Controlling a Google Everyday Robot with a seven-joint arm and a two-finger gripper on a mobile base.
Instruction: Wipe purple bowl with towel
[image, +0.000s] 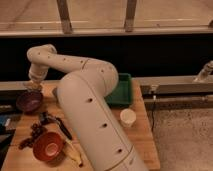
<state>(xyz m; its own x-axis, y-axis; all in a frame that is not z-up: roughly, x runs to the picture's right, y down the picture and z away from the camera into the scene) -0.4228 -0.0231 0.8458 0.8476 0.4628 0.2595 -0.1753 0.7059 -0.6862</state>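
The robot's large white arm (90, 115) bends from the near right up and over to the far left, ending at the claw (34, 85) above the far left corner of the light wooden surface (137, 142). Whether the claw is wide, narrow or holding anything cannot be told here.

The small round dark purple bowl (30, 101) sits upright on the surface below and slightly nearer than the claw. Whether the two touch cannot be told.

Nearer to the camera than the claw, well apart from it, stands a round orange-red bowl (48, 146). Between that bowl and the purple one lies a cluster of small dark round items (35, 131), and just right of it a slim black object (62, 127) lies at a slant. A pale yellow elongated object (75, 154) rests beside the orange-red bowl on its right.

Far to the claw's right, past the arm, a green rectangular plastic tray (121, 90) lies at the back edge of the surface, partly hidden by the arm. A white paper cup (128, 117) stands upright in front of the tray.
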